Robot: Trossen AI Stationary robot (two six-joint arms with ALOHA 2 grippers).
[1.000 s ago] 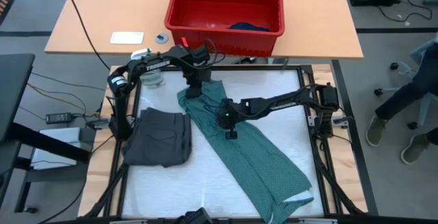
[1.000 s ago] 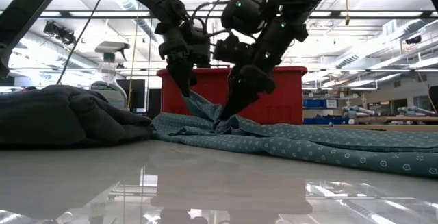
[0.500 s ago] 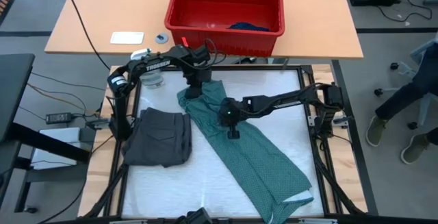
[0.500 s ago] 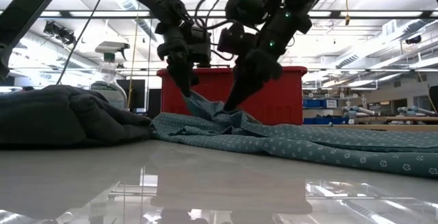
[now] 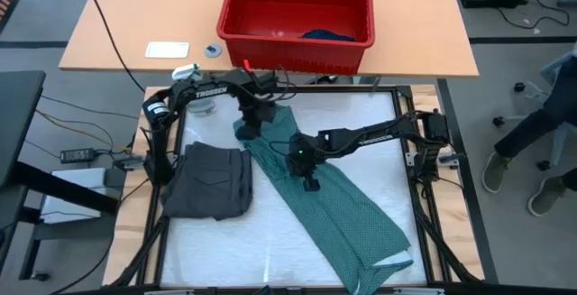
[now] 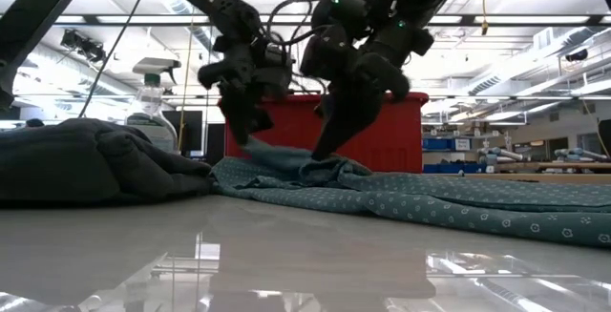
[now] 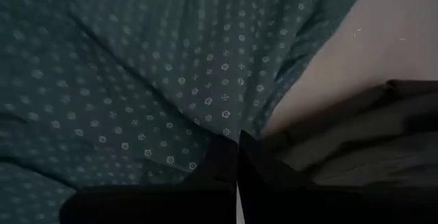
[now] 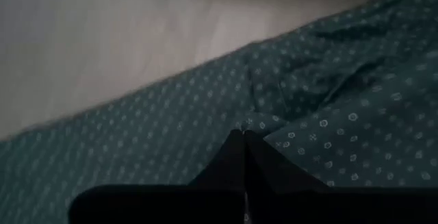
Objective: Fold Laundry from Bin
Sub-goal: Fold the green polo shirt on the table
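Now the teal-green dotted T-shirt lies long and slanted on the white table, from near the bin toward the front right. Both grippers pinch its far end: left gripper at the tip, right gripper just behind.

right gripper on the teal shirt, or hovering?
Touching. In the right wrist view the right gripper has its shut fingertips pinching a fold of the teal dotted shirt; the low view shows it down in the cloth.

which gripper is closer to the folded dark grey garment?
Left. The left gripper sits at the teal dotted shirt's upper end, just up-right of the dark grey garment. The right gripper is farther right, mid-shirt.
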